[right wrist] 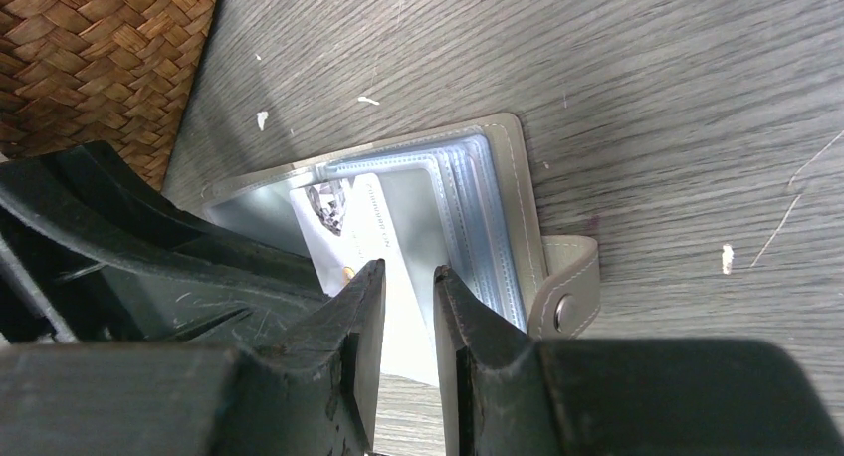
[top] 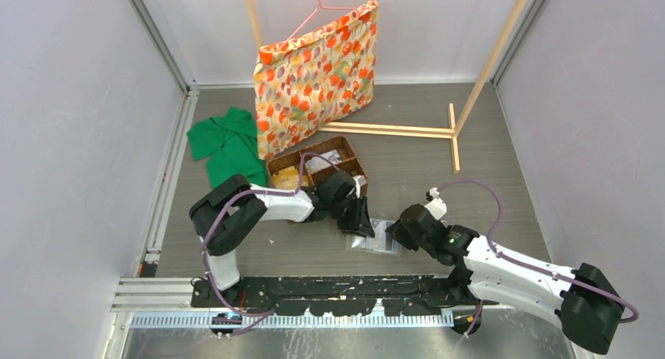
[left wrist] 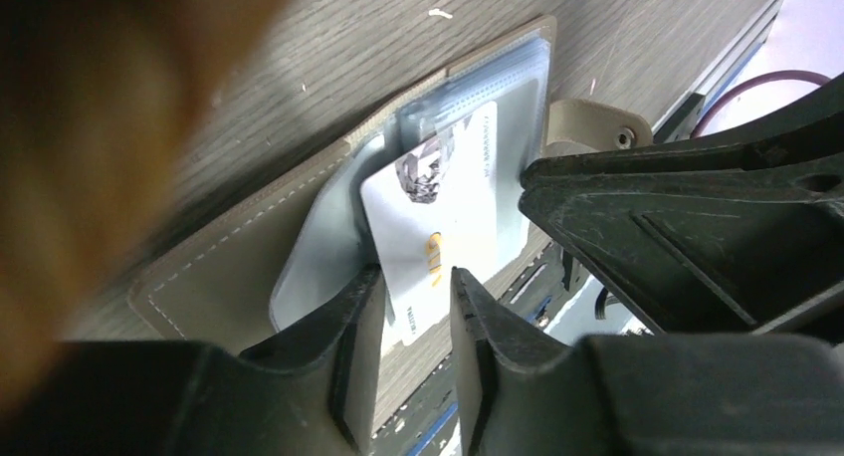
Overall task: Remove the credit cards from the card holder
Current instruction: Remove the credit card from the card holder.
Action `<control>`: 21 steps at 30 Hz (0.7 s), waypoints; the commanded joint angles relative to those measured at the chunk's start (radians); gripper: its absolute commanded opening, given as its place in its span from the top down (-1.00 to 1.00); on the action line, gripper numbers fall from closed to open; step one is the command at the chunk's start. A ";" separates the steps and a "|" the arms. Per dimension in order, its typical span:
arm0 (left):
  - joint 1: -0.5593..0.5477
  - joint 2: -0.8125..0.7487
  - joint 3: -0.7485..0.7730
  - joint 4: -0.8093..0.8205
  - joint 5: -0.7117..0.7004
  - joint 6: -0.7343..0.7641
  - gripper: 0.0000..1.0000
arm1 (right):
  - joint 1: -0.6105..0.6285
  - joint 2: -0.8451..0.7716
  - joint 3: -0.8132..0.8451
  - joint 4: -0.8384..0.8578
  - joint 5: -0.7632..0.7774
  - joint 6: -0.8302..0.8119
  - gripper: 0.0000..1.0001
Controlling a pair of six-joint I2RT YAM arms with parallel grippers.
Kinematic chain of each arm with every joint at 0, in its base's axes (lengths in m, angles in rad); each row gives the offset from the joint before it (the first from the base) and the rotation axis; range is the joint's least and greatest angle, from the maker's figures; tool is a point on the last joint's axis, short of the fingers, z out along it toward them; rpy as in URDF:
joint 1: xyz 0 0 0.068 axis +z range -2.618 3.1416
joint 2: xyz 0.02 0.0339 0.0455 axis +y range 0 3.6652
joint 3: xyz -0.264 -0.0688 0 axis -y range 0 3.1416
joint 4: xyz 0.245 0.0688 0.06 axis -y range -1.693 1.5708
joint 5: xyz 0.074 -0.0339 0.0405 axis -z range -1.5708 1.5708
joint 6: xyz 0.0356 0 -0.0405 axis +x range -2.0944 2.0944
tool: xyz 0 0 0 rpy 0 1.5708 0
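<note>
The card holder (top: 375, 237) lies open on the worktop (top: 486, 179), at 5 o'clock from the wicker basket (top: 310, 148); a white credit card (left wrist: 438, 217) juts from its clear sleeves; the left gripper (left wrist: 418, 297) at its 9 o'clock and the right gripper (right wrist: 398, 297) at 3 o'clock each hang narrowly parted over that card; whether either pinches it I cannot tell.

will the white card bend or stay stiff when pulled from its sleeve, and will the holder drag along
The white card looks flat and straight-edged, so probably stiff; its glossy face may slip. The card holder looks thin and light, the card tucked in a clear sleeve, so it may drag along.
</note>
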 commanded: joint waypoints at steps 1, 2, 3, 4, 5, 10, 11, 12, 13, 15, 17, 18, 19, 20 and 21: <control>0.004 0.016 -0.024 0.049 -0.005 -0.017 0.47 | 0.001 -0.014 -0.009 -0.005 0.010 0.010 0.41; 0.004 0.014 -0.024 0.046 -0.008 -0.017 0.63 | 0.002 -0.015 -0.009 -0.005 0.009 0.011 0.41; 0.004 0.010 -0.024 0.040 -0.012 -0.016 0.77 | 0.001 -0.016 -0.009 -0.007 0.009 0.012 0.41; 0.004 0.005 -0.023 0.031 -0.020 -0.014 0.94 | 0.002 -0.017 -0.010 -0.010 0.011 0.013 0.41; 0.004 -0.001 -0.020 0.015 -0.030 -0.010 0.98 | 0.002 -0.018 -0.013 -0.010 0.011 0.015 0.41; 0.004 -0.046 -0.015 -0.052 -0.073 0.028 0.99 | 0.001 -0.019 -0.031 -0.013 0.009 0.028 0.41; 0.005 -0.056 -0.013 -0.085 -0.083 0.036 0.99 | 0.001 -0.022 -0.035 -0.014 0.009 0.031 0.41; 0.005 -0.065 -0.012 -0.103 -0.094 0.045 0.99 | 0.002 -0.024 -0.039 -0.016 0.009 0.034 0.41; 0.007 -0.073 -0.010 -0.120 -0.102 0.052 0.99 | 0.001 -0.026 -0.042 -0.019 0.011 0.035 0.41; 0.012 -0.087 -0.007 -0.153 -0.115 0.070 0.99 | 0.001 -0.034 -0.047 -0.028 0.013 0.040 0.41; 0.019 -0.104 -0.006 -0.180 -0.124 0.088 0.99 | 0.001 -0.046 -0.052 -0.036 0.015 0.044 0.41; 0.023 -0.111 -0.005 -0.193 -0.127 0.097 0.99 | 0.002 -0.051 -0.053 -0.041 0.017 0.046 0.41; 0.025 -0.118 -0.002 -0.208 -0.128 0.108 0.99 | 0.001 -0.058 -0.056 -0.046 0.018 0.048 0.41; 0.026 -0.126 -0.001 -0.221 -0.129 0.118 0.99 | 0.002 -0.065 -0.057 -0.051 0.019 0.050 0.41; 0.028 -0.133 0.002 -0.235 -0.129 0.129 0.99 | 0.002 -0.072 -0.060 -0.057 0.020 0.051 0.41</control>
